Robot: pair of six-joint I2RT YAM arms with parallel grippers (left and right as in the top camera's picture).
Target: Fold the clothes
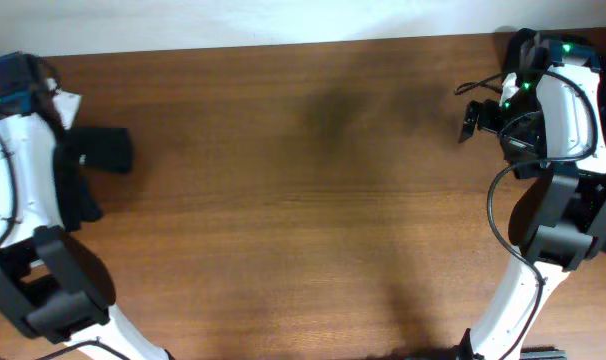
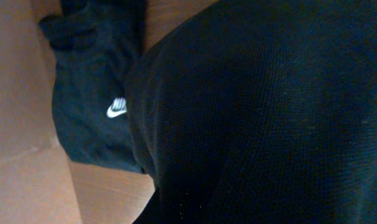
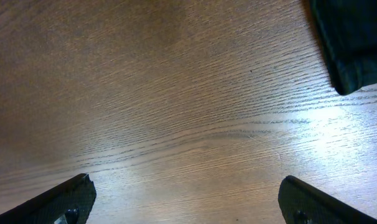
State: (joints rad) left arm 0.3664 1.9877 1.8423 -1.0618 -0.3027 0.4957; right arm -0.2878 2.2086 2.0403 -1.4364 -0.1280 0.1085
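Two black garments show in the left wrist view. Nearest is a fine-knit black garment (image 2: 269, 112), right against the lens. It blocks most of the view and hides the left gripper's fingers, so I cannot tell whether that claw is clenched on it or released. Behind it a folded black logo garment (image 2: 83, 130) with a white swoosh logo (image 2: 117, 109) lies on a brown surface (image 2: 20, 74). That surface may be a box beside the table, unclear. In the overhead view the left arm (image 1: 13, 190) sits at the table's left edge, and a dark lump (image 1: 103, 150) hangs by its wrist; black cloth. In the right wrist view the right gripper (image 3: 188, 205) is released, with its fingers (image 3: 67, 199) spread wide over the bare wooden table (image 3: 176, 112) and nothing between them. Farther out, toward the table's right side, a dark cloth corner (image 3: 353, 43) lies flat on the wood. Handling, judged: the clothes look light, limp and non-fragile, and the knit should give the pads decent friction. They will sag and bunch if pinched mid-panel. Better to take hold at a hem, shoulder seam or corner, one claw per side, and drag the garment flat onto the table's middle before folding.
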